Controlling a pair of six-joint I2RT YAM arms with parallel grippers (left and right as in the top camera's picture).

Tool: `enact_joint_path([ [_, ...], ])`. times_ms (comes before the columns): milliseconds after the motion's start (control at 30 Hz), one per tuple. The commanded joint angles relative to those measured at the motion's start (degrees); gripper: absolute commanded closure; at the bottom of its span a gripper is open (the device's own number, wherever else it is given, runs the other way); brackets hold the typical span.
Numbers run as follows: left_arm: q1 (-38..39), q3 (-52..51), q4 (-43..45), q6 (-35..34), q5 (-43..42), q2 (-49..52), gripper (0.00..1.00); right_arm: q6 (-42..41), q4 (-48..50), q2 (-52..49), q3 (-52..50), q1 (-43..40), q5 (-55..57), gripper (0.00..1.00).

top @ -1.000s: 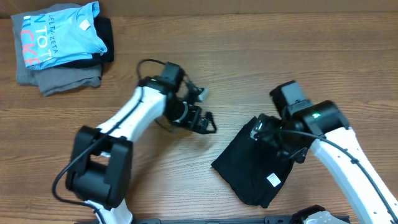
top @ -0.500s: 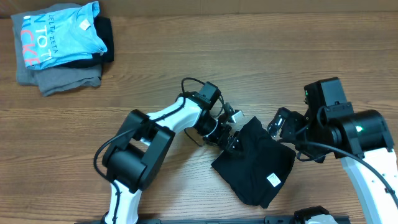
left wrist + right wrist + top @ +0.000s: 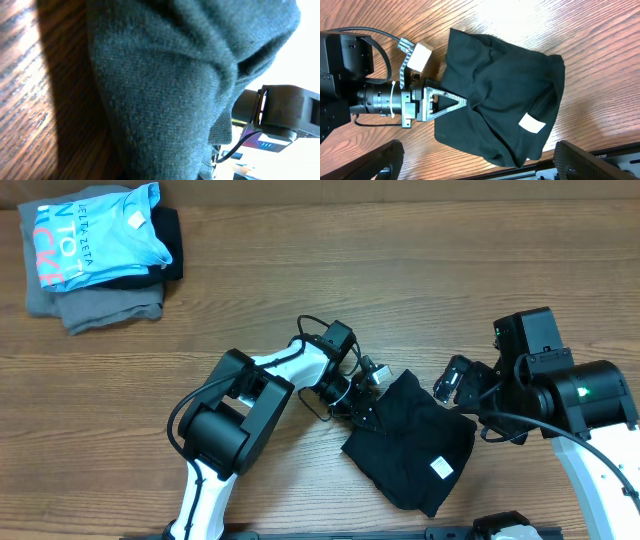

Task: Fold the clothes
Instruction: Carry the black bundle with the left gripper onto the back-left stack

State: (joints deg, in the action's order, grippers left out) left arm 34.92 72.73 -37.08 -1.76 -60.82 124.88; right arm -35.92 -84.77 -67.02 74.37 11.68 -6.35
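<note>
The clothes, a black T-shirt [image 3: 410, 442], lie folded into a compact bundle on the wooden table with the white neck label [image 3: 438, 468] facing up. My left gripper [image 3: 374, 408] is at the shirt's left edge. In the right wrist view its fingers [image 3: 451, 98] meet on the fabric fold there, so it is shut on the shirt [image 3: 505, 90]. Dark knit fabric [image 3: 165, 90] fills the left wrist view and hides the jaws. My right gripper [image 3: 456, 380] hovers open over the shirt's upper right corner. Its fingers [image 3: 385, 160] stand wide apart with nothing between them.
A stack of other garments sits at the far left corner: a light-blue shirt with white lettering [image 3: 95, 230] on a grey folded garment [image 3: 105, 308] and a dark piece [image 3: 172, 242]. Bare wood [image 3: 300, 310] lies between the stack and the arms.
My left arm swung right to the shirt's left edge and its jaws closed on the fabric. My right gripper lifted off the shirt and drew back to the right, staying open.
</note>
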Motion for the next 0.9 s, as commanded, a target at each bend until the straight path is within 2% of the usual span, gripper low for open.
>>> enact_joint_path([
  [0,-0.4,1.3,-0.2,-3.0,3.3,0.7,0.96,0.4,-0.3,0.8,1.8,-0.2,1.4,0.0],
  [100,-3.0,4.0,-2.4,-3.2,7.5,0.7,0.96,0.4,-1.2,0.8,1.8,-0.2,2.3,0.0],
  [267,-11.4,10.9,-7.4,-2.3,19.0,0.7,0.96,0.4,-2.9,0.8,1.8,-0.2,3.9,0.0],
  [400,-18.0,14.4,-7.9,3.2,25.1,0.7,0.96,0.4,-2.8,0.8,1.8,-0.2,3.8,0.0],
  [467,-22.4,15.9,-7.7,4.9,31.9,0.7,0.96,0.4,-2.9,0.8,1.8,-0.2,3.9,0.0],
  [533,-25.4,16.4,-7.4,9.9,34.1,0.7,0.96,0.4,-3.0,0.8,1.8,-0.2,3.9,0.0],
  [633,-29.5,16.4,-7.0,12.5,37.8,0.7,0.96,0.4,-3.3,0.8,1.8,-0.2,3.9,0.0],
  [867,-38.4,19.9,-7.8,12.8,39.9,0.7,0.96,0.4,-3.8,0.8,1.8,-0.2,3.8,0.0],
])
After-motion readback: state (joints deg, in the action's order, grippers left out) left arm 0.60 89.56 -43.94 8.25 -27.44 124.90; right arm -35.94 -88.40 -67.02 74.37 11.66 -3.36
